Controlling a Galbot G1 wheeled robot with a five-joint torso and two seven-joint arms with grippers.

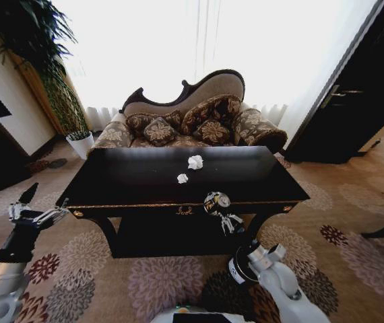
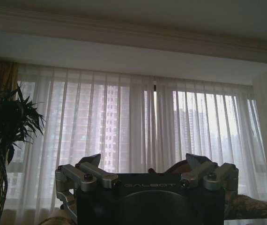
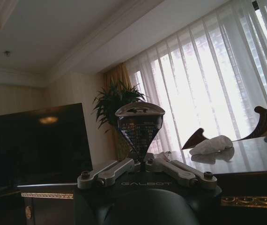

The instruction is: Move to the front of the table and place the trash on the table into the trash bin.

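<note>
Closest to you, at about 5 o'clock in the head view, your right arm rises to the right gripper [image 1: 217,204], which sits at the front edge of the table [image 1: 145,185], just right of the gold ornament [image 1: 184,210]. Its fingers are pinched tight on a can [image 3: 139,123], a small dark one with a shiny top and tiny print on its side, held up over the table edge. At about 9 o'clock, your left gripper [image 1: 41,205] hangs over the flower carpet [image 1: 165,276], apart from the table's left corner. Its fingers [image 2: 89,168] are spread wide with nothing between them. A little farther in, on the shiny black tabletop, a small paper wad [image 1: 182,178] lies near the middle. Just past it, toward 12 o'clock, a bigger paper wad [image 1: 195,161] lies near the back edge; the two do not touch. Behind the table, at 12 o'clock, stands a patterned sofa [image 1: 192,118] with cushions. At about 10 o'clock a tall green plant [image 1: 44,60] stands in a white pot [image 1: 81,144]. Bright white curtains [image 1: 178,47] hang farthest away.
</note>
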